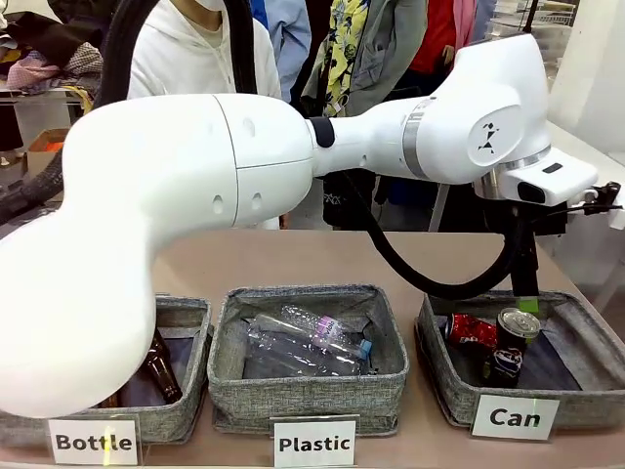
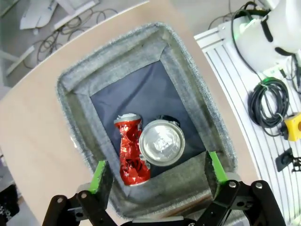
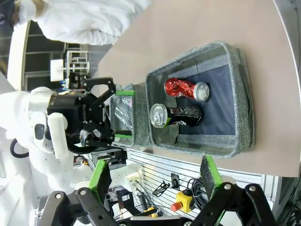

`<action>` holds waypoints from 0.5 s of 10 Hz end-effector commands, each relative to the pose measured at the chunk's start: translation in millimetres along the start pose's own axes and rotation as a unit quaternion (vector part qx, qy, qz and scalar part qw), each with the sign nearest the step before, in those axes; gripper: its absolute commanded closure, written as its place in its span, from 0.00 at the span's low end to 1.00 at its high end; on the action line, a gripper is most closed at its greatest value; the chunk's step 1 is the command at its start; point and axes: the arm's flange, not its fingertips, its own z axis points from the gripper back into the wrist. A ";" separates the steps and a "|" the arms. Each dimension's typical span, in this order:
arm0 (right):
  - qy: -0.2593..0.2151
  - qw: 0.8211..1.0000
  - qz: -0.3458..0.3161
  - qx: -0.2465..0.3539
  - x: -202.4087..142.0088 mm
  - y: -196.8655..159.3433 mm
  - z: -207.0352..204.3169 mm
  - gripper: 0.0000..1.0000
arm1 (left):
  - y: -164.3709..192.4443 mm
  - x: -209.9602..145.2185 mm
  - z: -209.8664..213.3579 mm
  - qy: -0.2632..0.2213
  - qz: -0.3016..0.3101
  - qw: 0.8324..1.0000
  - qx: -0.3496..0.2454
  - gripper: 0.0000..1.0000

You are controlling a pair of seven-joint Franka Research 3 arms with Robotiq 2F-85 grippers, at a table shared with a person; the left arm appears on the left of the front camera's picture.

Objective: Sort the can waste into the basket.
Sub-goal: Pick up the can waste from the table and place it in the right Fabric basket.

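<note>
While left jaws gape, both cans lie below.

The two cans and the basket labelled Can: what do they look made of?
Red can: thin metal, glossy painted skin, judging by sharp crumpled creases. Dark can: also metal by the look, with a bare silvery end that glints; body glossy black. Basket: woven grey fabric, matte and flecked, with a smooth dark lining, probably cloth.
</note>
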 end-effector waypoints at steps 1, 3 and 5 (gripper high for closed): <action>0.000 1.000 0.000 0.000 0.0 0.0 0.0 0.00 | -15.1 -12.6 31.1 0.017 0.014 1.000 -0.013 0.00; 0.021 0.999 0.025 -0.002 21.4 18.8 -21.9 0.00 | -33.8 -52.7 78.8 -0.015 0.037 0.999 0.003 0.00; 0.041 0.997 0.061 0.009 49.3 49.0 -60.2 0.00 | -56.9 -116.2 141.5 -0.070 0.133 0.989 0.007 0.00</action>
